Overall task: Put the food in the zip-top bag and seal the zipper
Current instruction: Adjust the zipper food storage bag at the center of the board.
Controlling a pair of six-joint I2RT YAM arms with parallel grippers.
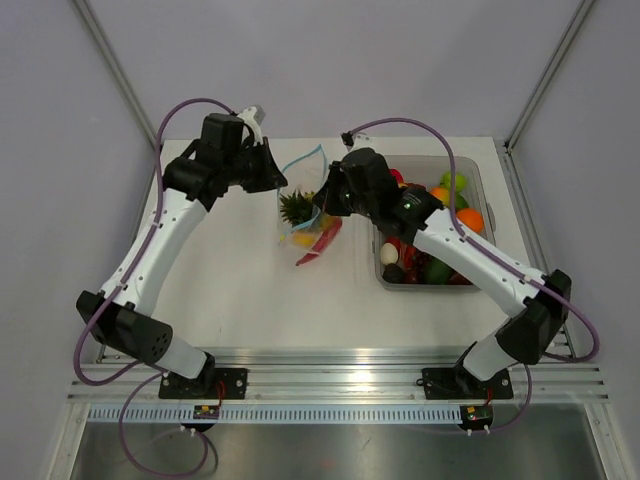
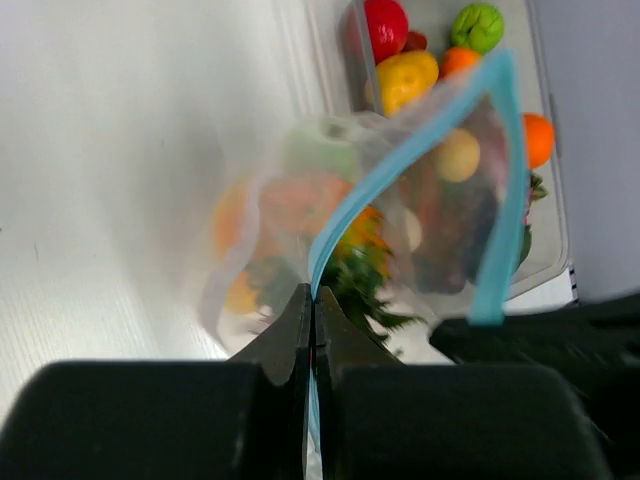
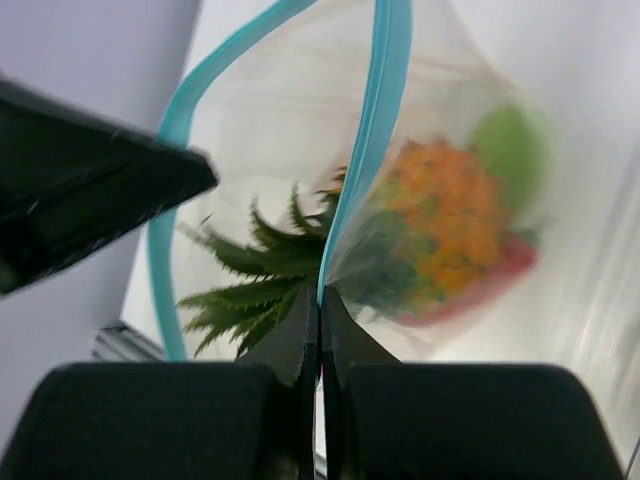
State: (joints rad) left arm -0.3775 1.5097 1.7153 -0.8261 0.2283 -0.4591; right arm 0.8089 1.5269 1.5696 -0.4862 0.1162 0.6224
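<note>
Both tools are pressed together on the thin light-blue zipper strip [image 2: 400, 155]: left tool [image 2: 312, 300] pinching the left lip, right tool [image 3: 320, 300] pinching the right lip. The floppy clear zip-top bag [image 1: 305, 215] hangs above the tabletop [image 1: 230, 280] between them, mouth gaping. The strip's long axis runs roughly near-to-far and the gap between lips lies left-right, so I reckon sealing means drawing the tools toward each other, then running along the strip. Inside are a toy pineapple with green leaves [image 3: 260, 260] and something orange and red, blurred by the plastic. More toy food sits in the rigid clear tub [image 1: 400, 286] to the right, nearer the right arm. The strip's near end is hidden behind the fingers.
</note>
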